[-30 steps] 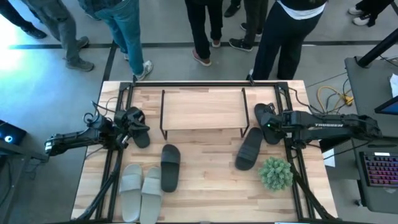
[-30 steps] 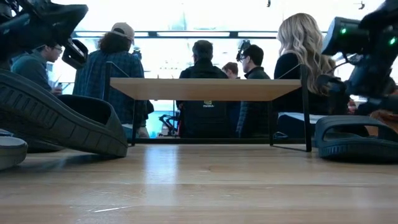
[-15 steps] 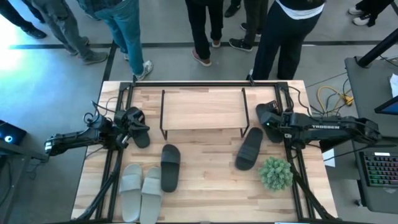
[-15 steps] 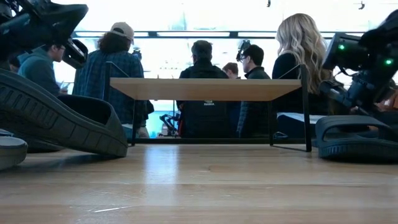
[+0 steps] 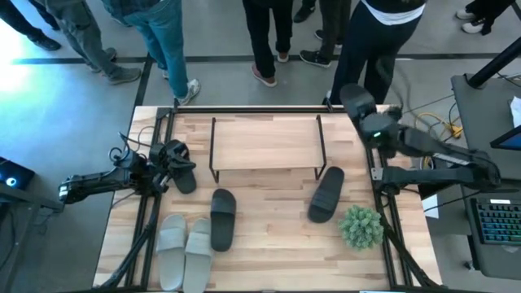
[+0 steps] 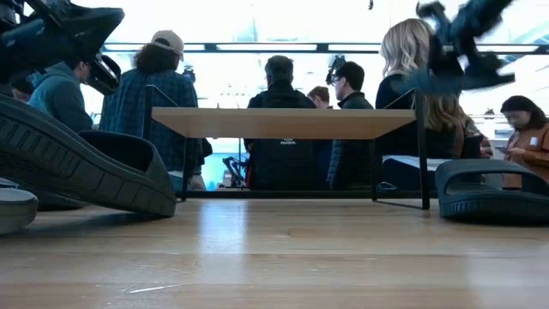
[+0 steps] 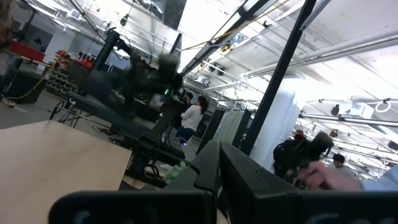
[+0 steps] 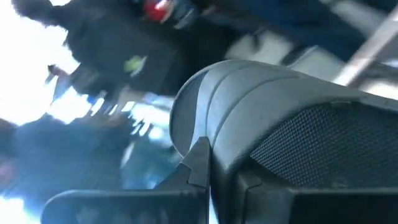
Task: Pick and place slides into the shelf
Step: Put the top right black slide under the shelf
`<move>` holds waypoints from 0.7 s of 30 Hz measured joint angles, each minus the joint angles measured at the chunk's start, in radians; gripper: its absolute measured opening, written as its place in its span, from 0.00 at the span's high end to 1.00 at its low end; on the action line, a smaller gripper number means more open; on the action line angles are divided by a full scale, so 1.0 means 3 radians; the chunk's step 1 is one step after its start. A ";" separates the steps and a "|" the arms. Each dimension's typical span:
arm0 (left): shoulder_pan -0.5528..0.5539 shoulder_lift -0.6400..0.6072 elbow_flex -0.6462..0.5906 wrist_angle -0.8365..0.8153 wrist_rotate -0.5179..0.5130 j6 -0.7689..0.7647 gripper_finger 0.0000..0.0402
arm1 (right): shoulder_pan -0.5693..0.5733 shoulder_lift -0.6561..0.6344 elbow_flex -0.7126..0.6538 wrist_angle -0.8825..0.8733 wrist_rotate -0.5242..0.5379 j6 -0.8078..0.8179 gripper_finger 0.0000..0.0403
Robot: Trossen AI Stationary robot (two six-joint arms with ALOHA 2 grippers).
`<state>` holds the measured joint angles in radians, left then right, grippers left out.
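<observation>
The plain black open-toe slide (image 5: 356,101) that the right gripper (image 5: 368,122) has clenched by its edge hangs in the air at the upper right of the high view, past the right end of the shelf (image 5: 264,143), a low rack with a flat light-wood top board on thin black wire legs. In the right wrist view the dark fingers (image 8: 205,174) pinch the slide's ribbed strap and mesh-textured sole. The shelf lies to the frame-left of this slide and lower, so the coming move, as I judge it, is a carry leftward and down; its top board is bare along its whole length, and the space beneath looks open in the low view. The slide's long axis seems to run roughly up-down in the frame, across the shelf's length. Neither arm is clearly the nearer one. The left gripper (image 5: 163,172), mid-left of the frame, is shut and empty, above a second black slide (image 5: 179,165) just off the shelf's left end. A black slide (image 5: 326,194) lies near the right legs, another (image 5: 222,218) lower centre, with two pale grey slides (image 5: 184,251) beside it. A small green plant (image 5: 361,226) sits lower right.
</observation>
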<state>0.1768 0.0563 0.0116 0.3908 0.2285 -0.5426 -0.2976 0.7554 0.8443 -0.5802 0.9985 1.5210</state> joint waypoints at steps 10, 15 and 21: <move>-0.0001 0.0001 0.0000 -0.0018 -0.0006 -0.0006 1.00 | 0.0898 0.0598 0.1071 -0.0279 -0.0716 0.0288 0.97; -0.0001 0.0001 0.0000 -0.0020 -0.0005 -0.0010 1.00 | 0.1699 0.1179 0.1435 -0.0881 -0.1000 0.1184 0.97; -0.0001 0.0007 -0.0001 -0.0022 -0.0005 -0.0077 1.00 | 0.2608 0.1890 0.1655 -0.1280 -0.1011 0.2378 0.97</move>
<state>0.1766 0.0582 0.0113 0.3842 0.2269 -0.5658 0.4849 1.3223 1.3407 -0.9643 0.6952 2.2345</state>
